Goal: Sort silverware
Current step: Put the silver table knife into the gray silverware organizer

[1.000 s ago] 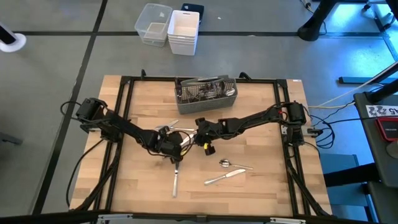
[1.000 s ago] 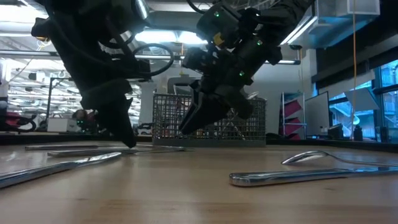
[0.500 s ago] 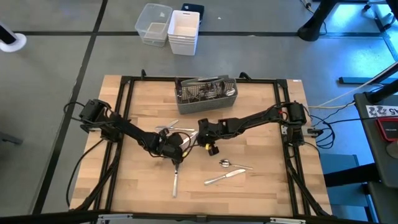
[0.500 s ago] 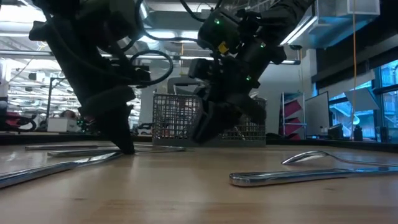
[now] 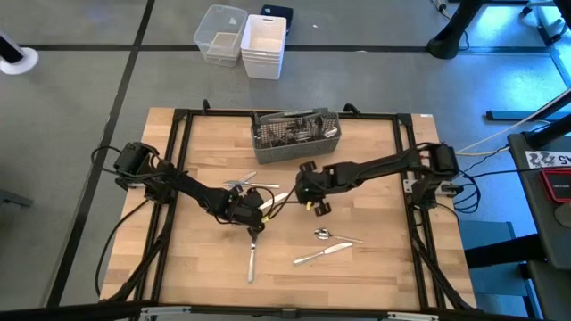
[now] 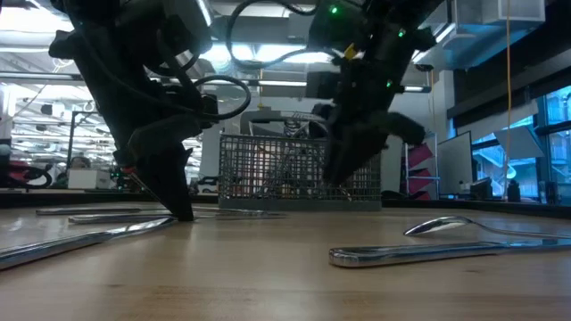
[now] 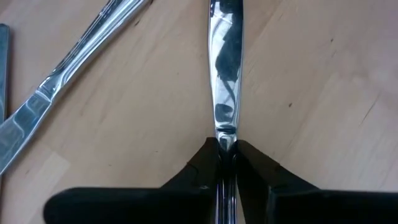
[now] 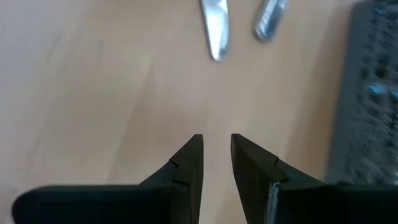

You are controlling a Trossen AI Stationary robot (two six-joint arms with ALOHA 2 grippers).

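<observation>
Mid-table, left gripper [image 5: 252,222] pinching knife [image 5: 252,254] lengthwise, toward front edge

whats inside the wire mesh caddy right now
The caddy at the table's back edge already holds several pieces of silverware, some heads sticking up. The mesh walls hide their lower ends, so the pieces can't be counted.

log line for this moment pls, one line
left gripper: shut on knife, at table | right gripper: open, empty, near caddy | loose: spoon, more silverware on table
</observation>
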